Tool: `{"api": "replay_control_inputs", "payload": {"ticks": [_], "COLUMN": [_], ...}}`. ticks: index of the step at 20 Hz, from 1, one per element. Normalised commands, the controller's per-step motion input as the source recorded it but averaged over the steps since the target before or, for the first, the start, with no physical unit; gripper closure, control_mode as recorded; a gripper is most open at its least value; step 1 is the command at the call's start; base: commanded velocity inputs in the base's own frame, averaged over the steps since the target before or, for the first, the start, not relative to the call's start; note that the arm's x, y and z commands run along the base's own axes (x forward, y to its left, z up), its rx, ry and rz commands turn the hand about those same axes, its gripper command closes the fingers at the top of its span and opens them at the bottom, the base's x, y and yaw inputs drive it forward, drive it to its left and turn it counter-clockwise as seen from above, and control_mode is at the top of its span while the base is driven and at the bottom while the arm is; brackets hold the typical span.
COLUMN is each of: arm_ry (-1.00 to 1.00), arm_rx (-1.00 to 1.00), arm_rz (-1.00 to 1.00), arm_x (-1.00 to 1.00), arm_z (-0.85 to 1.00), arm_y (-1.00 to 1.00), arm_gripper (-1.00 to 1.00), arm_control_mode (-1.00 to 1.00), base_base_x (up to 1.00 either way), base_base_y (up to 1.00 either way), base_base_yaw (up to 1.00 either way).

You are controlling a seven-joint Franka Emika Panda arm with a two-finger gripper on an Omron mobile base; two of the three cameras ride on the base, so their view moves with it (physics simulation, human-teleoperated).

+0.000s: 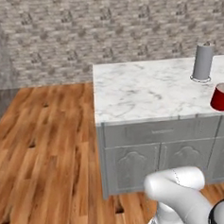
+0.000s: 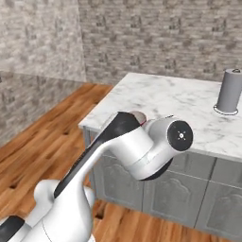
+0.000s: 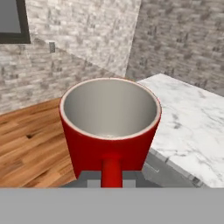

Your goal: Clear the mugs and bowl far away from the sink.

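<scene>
— What is getting hidden from where you are standing?

— Mostly the gripper [image 3: 110, 178]. In the hand view the red mug [image 3: 110, 127] is crowding in close, its handle pointing down between two grey blocks at the bottom edge. The gripper seems to be pinching that handle, though the tips themselves are being cut off.

— And from the base?

— In the right base view the white arm [image 2: 137, 151] is blocking nearly all of the mug; only a sliver of its rim is peeking over the arm, near the bench's [image 2: 179, 101] left front corner. In the left base view the mug is getting sliced by the right edge, tilting a little over the marble top, and I cannot tell whether it is touching the bench.

— How many things are you counting?

— One red mug, one tall grey canister [image 1: 203, 62] standing upright farther back on the bench, well apart from the mug, and one bench. Wooden floor [image 1: 45, 151] is running along its left.
</scene>
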Motion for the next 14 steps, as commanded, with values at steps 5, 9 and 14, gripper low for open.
{"api": "replay_control_inputs", "payload": {"ticks": [5,9,14], "arm_ry": [0.0,0.0,0.04], "arm_rx": [0.0,0.0,-0.02], "arm_rz": [0.0,0.0,0.0], "arm_x": [0.0,0.0,0.11], "arm_z": [0.0,0.0,-0.17], "arm_y": [0.0,0.0,0.0], "arm_gripper": [1.0,1.0,1.0], "arm_control_mode": [1.0,1.0,-1.0], "base_base_x": [1.0,0.83,0.32], "base_base_y": [0.0,0.0,0.0], "base_base_yaw": [-0.06,-0.03,0.0]}}
